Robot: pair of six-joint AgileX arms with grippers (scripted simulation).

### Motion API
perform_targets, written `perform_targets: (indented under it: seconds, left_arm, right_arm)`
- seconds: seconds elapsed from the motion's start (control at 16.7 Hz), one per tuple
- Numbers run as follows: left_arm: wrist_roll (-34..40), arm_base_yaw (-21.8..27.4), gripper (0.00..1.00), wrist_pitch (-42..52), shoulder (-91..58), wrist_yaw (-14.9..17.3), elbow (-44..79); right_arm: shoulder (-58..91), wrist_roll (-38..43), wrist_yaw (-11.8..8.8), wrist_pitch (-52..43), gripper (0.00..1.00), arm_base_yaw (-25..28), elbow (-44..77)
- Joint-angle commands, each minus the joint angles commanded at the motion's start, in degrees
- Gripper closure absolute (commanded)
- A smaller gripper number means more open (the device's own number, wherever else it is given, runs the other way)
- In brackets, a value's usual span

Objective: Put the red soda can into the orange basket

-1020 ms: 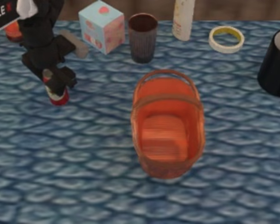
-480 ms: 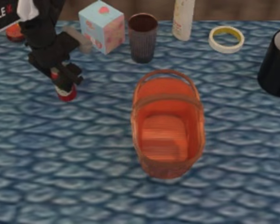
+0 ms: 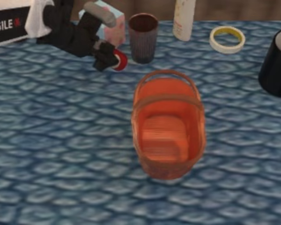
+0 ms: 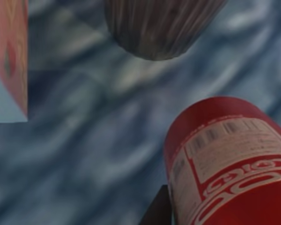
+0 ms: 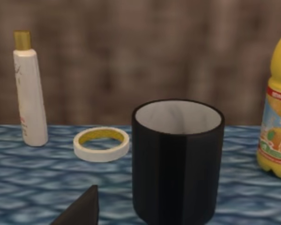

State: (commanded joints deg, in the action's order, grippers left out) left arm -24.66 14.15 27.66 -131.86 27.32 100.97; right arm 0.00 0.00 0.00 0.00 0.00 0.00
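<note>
Left gripper (image 3: 113, 58) clamped on red soda can (image 3: 120, 60) (beside ribbed cup (image 3: 143, 37)); carry high over orange basket (image 3: 199, 117) handle before releasing.

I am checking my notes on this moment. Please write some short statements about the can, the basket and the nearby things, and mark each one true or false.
1. The left gripper holds the small red soda can off the table. True.
2. The red can is already inside the large oval orange woven basket. False: the basket is empty; the can is beyond its far rim.
3. The dark ribbed cup stands upright next to the held can. True.
4. The ring of white tape lies inside the basket. False: it lies on the table, far right.
</note>
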Motion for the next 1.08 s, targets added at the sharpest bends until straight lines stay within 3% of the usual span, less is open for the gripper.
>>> perform_targets:
  seconds: [0.42,0.66,0.9,1.08]
  left_arm:
    - [12.71,3.05,1.0,-40.67,8.08,24.97,-17.29]
    - [18.56,4.4,1.0,-59.23,13.1,36.77,-25.56]
    - [21.73,5.15,1.0,-68.73,16.64,43.69,-30.24]
    - [22.12,5.24,1.0,-69.83,17.15,44.56,-30.83]
  right_arm:
    - [0.0,0.0,0.0,0.0,0.0,0.0,0.0]
    - [0.0,0.0,0.0,0.0,0.0,0.0,0.0]
    - [0.0,0.0,0.0,0.0,0.0,0.0,0.0]
    - [0.0,0.0,0.0,0.0,0.0,0.0,0.0]
